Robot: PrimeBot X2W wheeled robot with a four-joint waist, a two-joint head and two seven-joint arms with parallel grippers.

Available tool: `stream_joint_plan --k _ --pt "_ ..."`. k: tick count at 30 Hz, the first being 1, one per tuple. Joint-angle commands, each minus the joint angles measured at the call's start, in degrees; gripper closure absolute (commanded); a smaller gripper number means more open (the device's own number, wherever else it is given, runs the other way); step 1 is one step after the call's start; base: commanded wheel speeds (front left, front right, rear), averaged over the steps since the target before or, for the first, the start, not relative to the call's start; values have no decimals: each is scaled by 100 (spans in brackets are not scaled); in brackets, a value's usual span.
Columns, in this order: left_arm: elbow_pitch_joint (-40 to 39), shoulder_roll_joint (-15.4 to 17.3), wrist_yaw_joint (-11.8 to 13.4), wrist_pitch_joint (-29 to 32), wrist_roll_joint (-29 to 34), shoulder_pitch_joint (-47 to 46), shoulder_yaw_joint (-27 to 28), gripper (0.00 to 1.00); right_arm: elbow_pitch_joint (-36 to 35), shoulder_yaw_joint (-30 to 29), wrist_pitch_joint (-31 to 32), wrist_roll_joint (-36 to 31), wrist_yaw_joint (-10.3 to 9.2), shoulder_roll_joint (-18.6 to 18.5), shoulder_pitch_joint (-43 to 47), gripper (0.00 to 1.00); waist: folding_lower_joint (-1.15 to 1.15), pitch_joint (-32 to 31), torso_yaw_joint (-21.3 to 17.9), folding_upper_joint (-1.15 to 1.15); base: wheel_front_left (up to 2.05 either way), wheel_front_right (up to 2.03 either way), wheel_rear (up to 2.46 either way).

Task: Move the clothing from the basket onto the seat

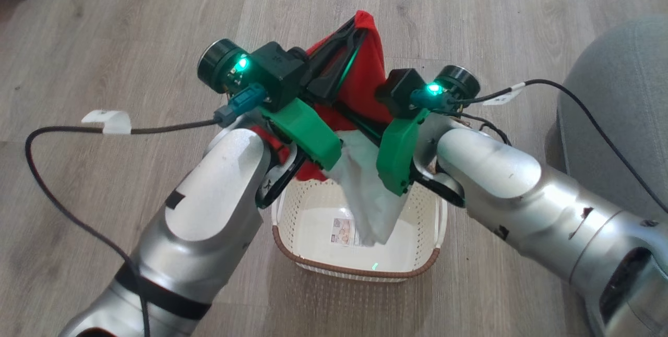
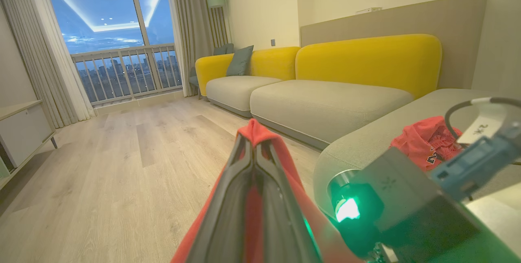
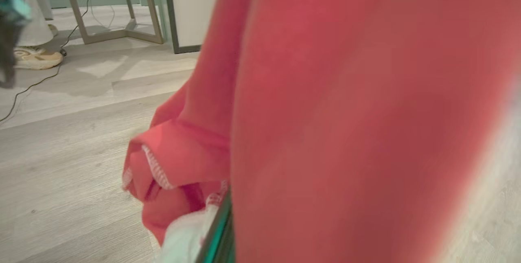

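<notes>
My left gripper (image 1: 357, 27) points level and is shut on the red clothing (image 1: 365, 73), lifted above the basket (image 1: 360, 270). In the left wrist view its fingers (image 2: 264, 198) pinch red fabric (image 2: 253, 129) at the tips. A white garment (image 1: 368, 191) hangs from the red one down into the basket. My right gripper (image 1: 360, 124) reaches in from the right and is shut where red and white fabric meet. Red cloth (image 3: 346, 112) drapes close over its camera. The grey-green seat (image 1: 616, 92) lies to the right, and a red garment (image 2: 423, 141) rests on the seat (image 2: 366, 141).
The basket stands on wood floor (image 1: 130, 13) between my forearms, a sticker (image 1: 344, 231) on its bottom. Cables (image 1: 52, 133) trail from both wrists. A yellow-backed sofa (image 2: 366, 63) runs along the wall. A person's shoe (image 3: 34, 57) and a metal stand's legs (image 3: 110, 33) are on the floor.
</notes>
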Motion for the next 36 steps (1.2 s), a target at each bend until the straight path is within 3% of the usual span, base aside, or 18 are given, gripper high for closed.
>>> stream_joint_plan --k 1,3,4,5,11,16,30,36 --pt "-189 38 14 -38 -39 -245 200 100 -70 -74 -64 55 -2 81 -181 100 0 1 -6 0 0 0 0" --pt "-179 48 25 -50 -23 -226 211 100 31 -111 -150 110 -2 83 -208 100 0 3 -26 0 0 0 0" --pt "-168 51 23 -55 -25 -205 214 61 67 -117 -173 137 -2 75 -208 100 0 -3 -43 0 0 0 0" --pt "-142 56 15 -59 -41 -176 213 0 93 -137 -192 167 -2 65 -203 100 0 -14 -65 0 0 0 0" --pt "16 179 -20 -78 -73 -7 264 0 15 -472 -225 200 -2 -60 -150 100 0 -46 -291 0 0 0 0" --pt "92 341 -41 -83 -104 139 370 0 -288 -1032 -227 -32 -2 -169 77 100 0 -32 -748 0 0 0 0" --pt "-191 666 -33 -86 49 440 739 0 -965 -2239 -228 -764 -2 -246 893 100 0 273 -3103 0 0 0 0" --pt "-229 683 -50 -86 116 488 740 0 -1279 -2903 -228 -1102 -2 -318 1435 100 0 317 -3724 0 0 0 0"
